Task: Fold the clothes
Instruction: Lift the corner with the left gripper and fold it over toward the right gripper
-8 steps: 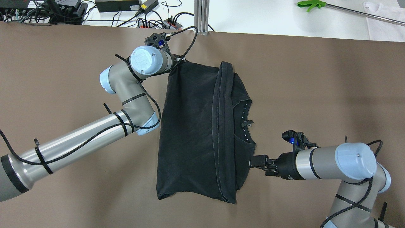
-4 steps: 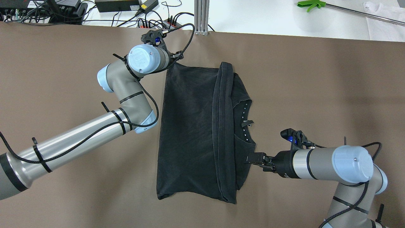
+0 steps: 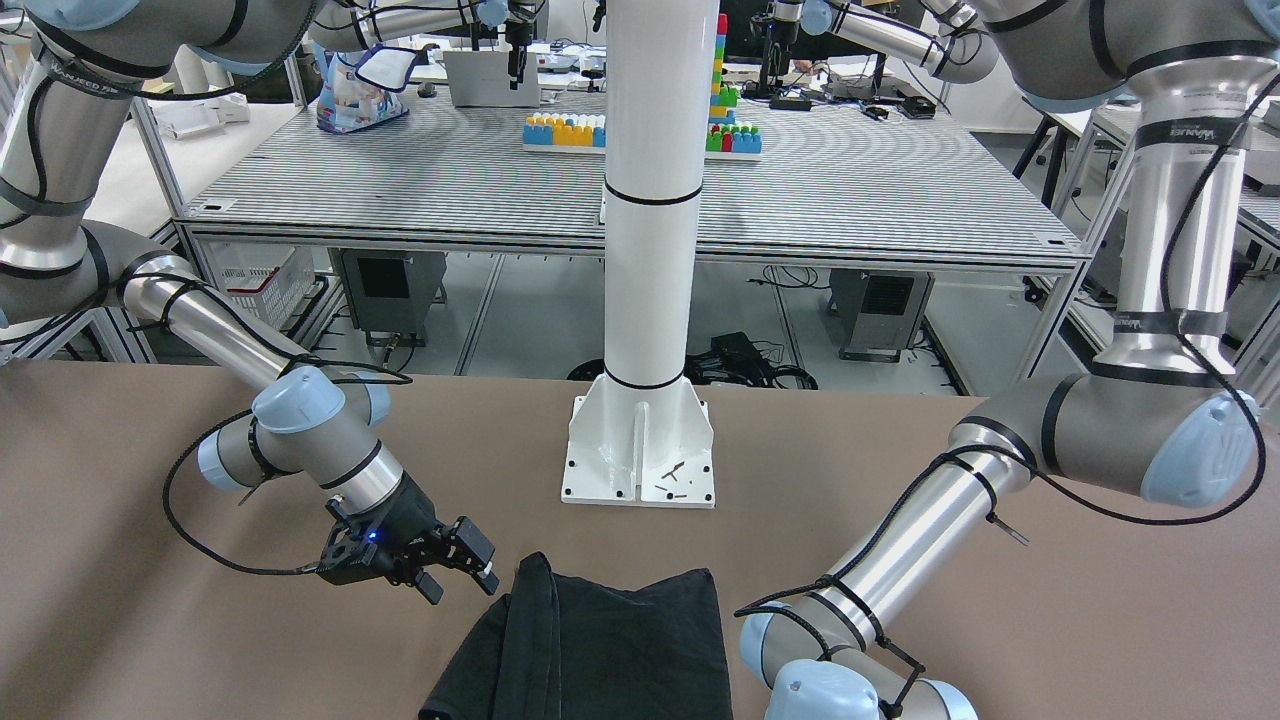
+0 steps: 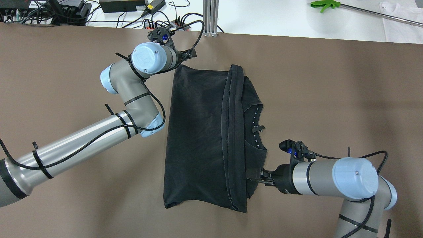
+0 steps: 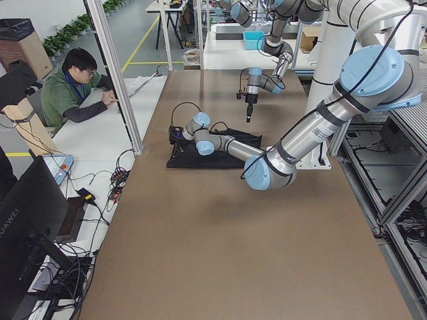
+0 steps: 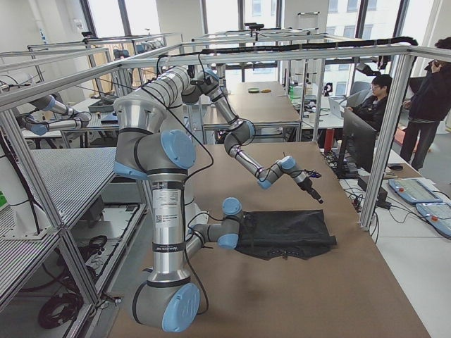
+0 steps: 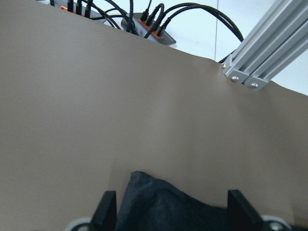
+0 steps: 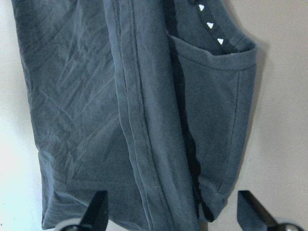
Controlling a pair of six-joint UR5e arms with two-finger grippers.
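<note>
A black, soft, matte fabric garment [image 4: 198, 138] was found flat on the brown-covered desk [image 4: 330, 99]. It lay at mid-length, toward the operators' edge, just in front of the white pillar's base plate [image 3: 640, 450]. A thick doubled hem band [image 4: 233, 138] ran across it, and the neck opening [image 4: 254, 125] was exposed beside the band. A row of small white triangles was noted on the inner neckband; no label text could be read.

The left gripper [image 7: 173, 211] was positioned at the garment corner nearest the operators' edge. Its jaws were spread wide with the corner between them; contact could not be judged.

The right gripper [image 4: 252, 173] was set at the garment's opposite side, toward the robot's edge. Its jaws were likewise wide apart, over the hem band and shoulder part, with nothing pinched.

"HUAWEI" was read on the back of a dark monitor [image 5: 20, 227] beyond the desk's left end.
</note>
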